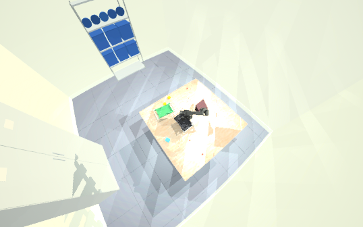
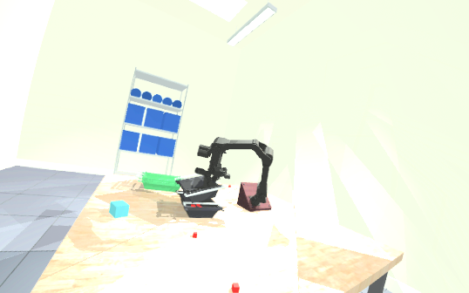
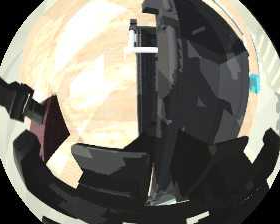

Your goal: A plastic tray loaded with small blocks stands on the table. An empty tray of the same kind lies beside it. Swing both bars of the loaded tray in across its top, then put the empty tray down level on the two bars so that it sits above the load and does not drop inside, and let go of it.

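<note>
While two small red cubes lie apart at the near part of the counter (image 1: 183, 159) (image 2: 149, 262) (image 3: 91, 100), a cyan cube (image 1: 167, 140) (image 2: 118, 208) (image 3: 254, 83) sits beyond them. Farther back stands the loaded black tray (image 2: 202, 212) (image 3: 146, 85), red blocks showing inside. Above it, the pincer (image 1: 185, 115) (image 2: 210, 180) (image 3: 159, 125) is closed on the empty black tray (image 1: 183, 122) (image 2: 194, 185) (image 3: 211, 75), which is tilted. A green bin (image 1: 164, 111) (image 2: 162, 182) and shelving (image 1: 129, 69) (image 2: 162, 79) stand behind.

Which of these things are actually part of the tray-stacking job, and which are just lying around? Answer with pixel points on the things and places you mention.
Part of the job:
- upper black tray (image 2: 198, 192) (image 3: 211, 85), held by the pincer (image 2: 212, 182) (image 3: 159, 125)
- lower black tray (image 2: 202, 213)
- red blocks inside it (image 2: 196, 205)

Just lying about:
- green tray (image 1: 164, 111) (image 2: 159, 181)
- cyan cube (image 1: 167, 140) (image 2: 118, 208) (image 3: 254, 83)
- two loose red cubes (image 2: 194, 235) (image 2: 235, 288)
</note>
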